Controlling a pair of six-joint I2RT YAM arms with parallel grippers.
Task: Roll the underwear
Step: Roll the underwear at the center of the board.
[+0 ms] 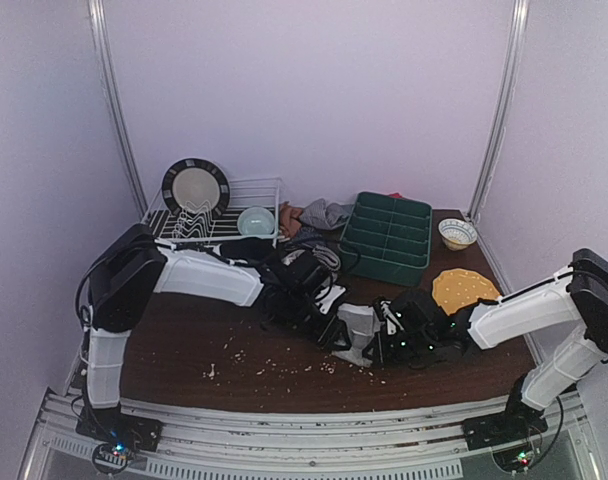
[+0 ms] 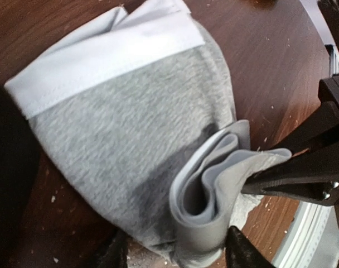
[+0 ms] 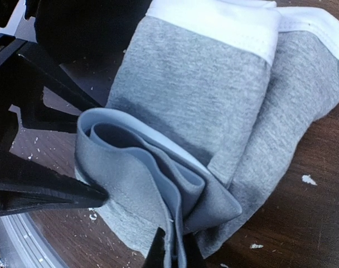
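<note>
The dark wooden bench [image 1: 184, 340] carries everything, and the left arm [image 1: 204, 275] and right arm [image 1: 524, 315] both reach in to its middle. At the back left stands a white wire dish rack [image 1: 254, 195]. It holds an upright plate [image 1: 195, 187] with a dark rim and a pale bowl [image 1: 255, 220]. A green divided tray [image 1: 384, 262] sits at the back right, with a yellow disc [image 1: 464, 290] nearer the front of it. Between rack and tray lies a heap of soft garments [image 1: 319, 213] (grey and pinkish, too small to sort out).

The light grey underwear [image 2: 119, 145] lies flat on the bench at its centre, between the two pincers. Its white waistband is at the far end and the near end is curled into a loose roll. A small patterned bowl [image 1: 457, 233] stands just right of the tray.

The right pincer [image 3: 172, 251] is closed tight, pinching the folded edge of the roll. The left pincer [image 2: 175, 254] has its fingertips apart, one on either side of the rolled end. I cannot tell whether they press on it. Pale crumbs [image 1: 284, 368] dot the wood around the cloth.
</note>
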